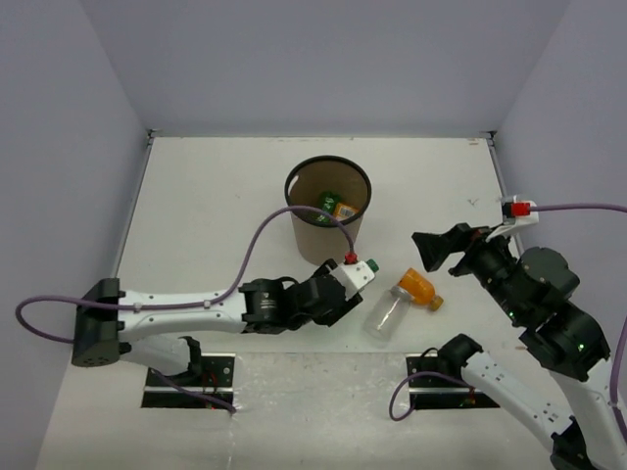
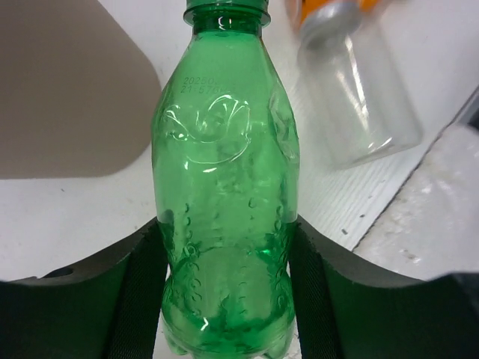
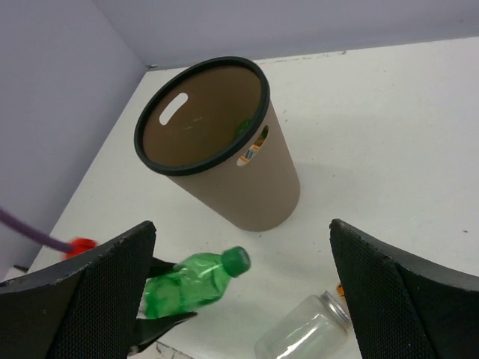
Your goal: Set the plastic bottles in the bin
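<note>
My left gripper [image 1: 353, 278] is shut on a green bottle [image 2: 224, 187], gripped near its base, cap pointing away; it is also in the right wrist view [image 3: 191, 284]. It is held just in front of the brown bin [image 1: 323, 245], which has a dark rim [image 3: 200, 112]. Inside the bin lie an orange bottle [image 1: 344, 210] and something green [image 1: 326, 201]. A clear bottle [image 1: 385, 315] and an orange bottle [image 1: 416, 288] lie on the table right of the held bottle. My right gripper [image 1: 441, 245] is open and empty, raised to the right of the bin.
White table [image 1: 216, 196] with grey walls at the back and sides. The clear bottle [image 2: 367, 97] lies close beside the left gripper's right finger. A purple cable [image 1: 265, 230] arcs over the left arm in front of the bin.
</note>
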Motion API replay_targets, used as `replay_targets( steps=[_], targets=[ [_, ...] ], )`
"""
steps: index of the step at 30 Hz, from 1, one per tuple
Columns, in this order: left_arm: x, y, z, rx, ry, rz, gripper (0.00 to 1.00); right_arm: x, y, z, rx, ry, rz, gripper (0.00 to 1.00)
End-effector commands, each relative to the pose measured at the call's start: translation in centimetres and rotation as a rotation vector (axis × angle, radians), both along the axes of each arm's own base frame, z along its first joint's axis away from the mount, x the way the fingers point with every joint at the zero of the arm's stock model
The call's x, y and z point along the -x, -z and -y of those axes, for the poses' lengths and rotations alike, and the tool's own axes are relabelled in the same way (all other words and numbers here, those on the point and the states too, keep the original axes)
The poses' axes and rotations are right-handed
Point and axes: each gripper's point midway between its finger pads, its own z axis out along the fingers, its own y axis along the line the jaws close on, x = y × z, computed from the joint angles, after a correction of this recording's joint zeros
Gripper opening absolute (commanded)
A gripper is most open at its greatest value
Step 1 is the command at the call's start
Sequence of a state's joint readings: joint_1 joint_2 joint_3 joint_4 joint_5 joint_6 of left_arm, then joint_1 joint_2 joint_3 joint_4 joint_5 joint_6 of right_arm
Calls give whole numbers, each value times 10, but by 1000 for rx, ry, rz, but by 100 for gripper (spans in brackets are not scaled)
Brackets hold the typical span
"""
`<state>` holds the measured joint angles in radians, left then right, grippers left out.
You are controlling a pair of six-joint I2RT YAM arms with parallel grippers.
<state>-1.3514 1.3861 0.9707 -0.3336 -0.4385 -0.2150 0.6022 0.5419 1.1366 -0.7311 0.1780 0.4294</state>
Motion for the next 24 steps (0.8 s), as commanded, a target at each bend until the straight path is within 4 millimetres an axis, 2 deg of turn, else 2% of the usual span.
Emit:
replay_targets(
  steps=[1, 2, 3, 4, 7, 8, 9, 10, 11, 14, 17, 18, 20, 21, 23, 24],
  targets=[
    [-4, -99, 6, 239, -19, 80, 5, 2, -22, 24, -58, 115, 59, 99],
    [-5, -122, 2, 295, -23, 103, 5, 5, -29, 38, -102, 176, 87, 99],
    [-11, -137, -1, 323, -55, 131, 5, 8, -34, 43, -126, 195, 109, 99],
    [-15, -166, -3, 376, -82, 156, 5, 11, -39, 48, -147, 210, 128, 99],
    [-37, -208, -19, 420, -223, 237, 4, 16, -44, 54, -160, 222, 144, 99],
    [-48, -230, -21, 448, -276, 266, 4, 17, -44, 54, -159, 220, 140, 99],
    [-75, -236, -40, 429, -387, 299, 4, 15, -41, 50, -147, 208, 123, 99],
    [-92, -241, -48, 433, -440, 303, 4, 14, -38, 47, -142, 199, 113, 99],
    [-125, -246, -61, 442, -535, 310, 3, 13, -36, 42, -142, 179, 101, 99],
    [-173, -239, -63, 438, -580, 290, 3, 11, -33, 37, -143, 164, 91, 99],
    [-194, -234, -52, 432, -575, 292, 5, 9, -30, 37, -122, 166, 86, 99],
    [-199, -238, -48, 450, -563, 291, 8, 8, -27, 37, -106, 166, 74, 99],
    [-205, -231, -42, 442, -555, 282, 13, 7, -22, 35, -81, 156, 64, 99],
    [-211, -227, -42, 440, -562, 279, 19, 7, -14, 30, -60, 129, 44, 99],
    [-216, -221, -42, 443, -562, 265, 22, 8, -4, 23, -41, 92, 21, 99],
    [-218, -214, -42, 434, -564, 254, 28, 9, 1, 20, -33, 76, 8, 99]
  ],
)
